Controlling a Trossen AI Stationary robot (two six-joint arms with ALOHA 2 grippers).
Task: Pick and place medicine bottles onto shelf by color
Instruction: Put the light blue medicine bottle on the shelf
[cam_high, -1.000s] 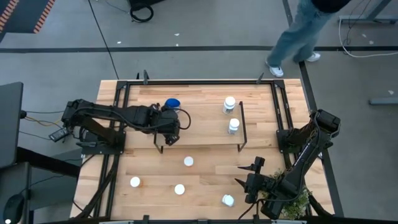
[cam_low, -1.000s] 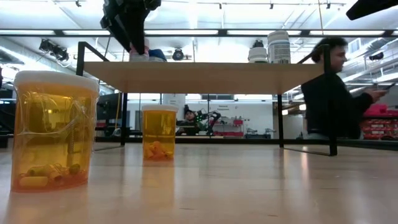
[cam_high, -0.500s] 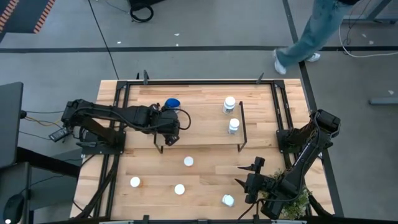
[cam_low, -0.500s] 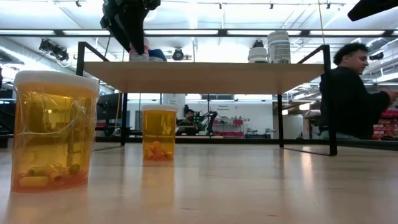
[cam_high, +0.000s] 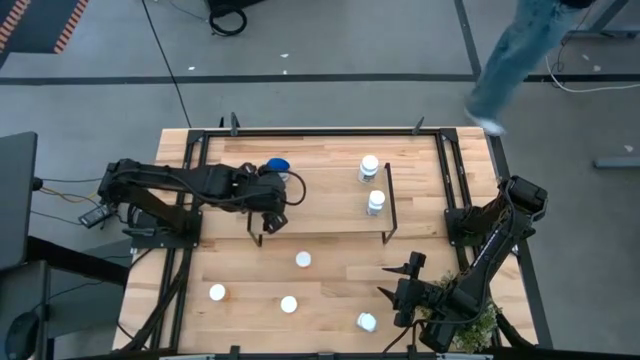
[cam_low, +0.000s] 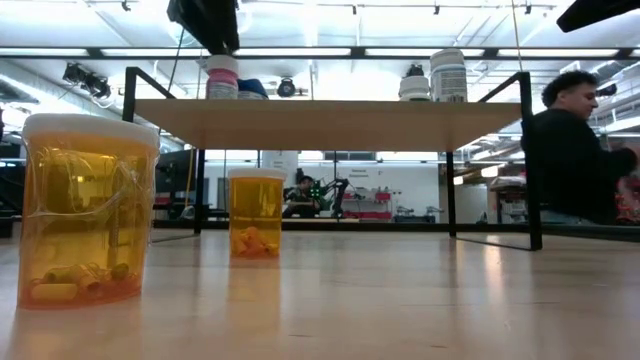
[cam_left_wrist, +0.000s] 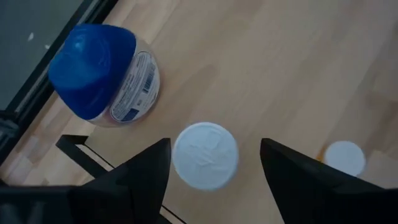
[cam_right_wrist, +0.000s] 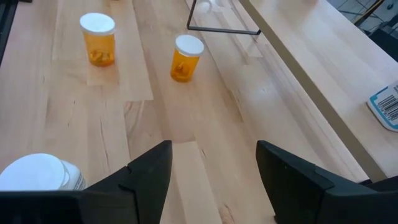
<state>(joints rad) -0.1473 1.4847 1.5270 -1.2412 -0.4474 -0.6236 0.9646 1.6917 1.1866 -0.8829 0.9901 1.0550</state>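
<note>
My left gripper (cam_left_wrist: 214, 146) is open and hangs above the shelf's (cam_high: 330, 215) left end. Straight below it, clear of both fingers, a white-capped bottle (cam_left_wrist: 205, 155) with a purplish body (cam_low: 222, 77) stands on the shelf board (cam_low: 330, 110). The wider blue-capped bottle (cam_left_wrist: 99, 71) stands just behind it. Two white bottles (cam_high: 369, 168) (cam_high: 375, 202) stand at the shelf's right end. Three white-capped orange bottles (cam_high: 303, 260) (cam_high: 217, 293) (cam_high: 289, 304) and a white one (cam_high: 367, 322) stand on the table. My right gripper (cam_high: 392, 280) waits open near the table's near right corner.
A bushy green plant (cam_high: 470, 325) sits at the near right corner, beside my right arm. The shelf's black end frames (cam_high: 388, 205) stand on the tabletop. A person (cam_low: 575, 150) is in the room beyond the table's far right side.
My left gripper has risen straight up off the white-capped purplish bottle, which stays standing on the shelf's left end. In the low view its fingers were down around the bottle and now hang just above the cap. The person beyond the table has walked on.
</note>
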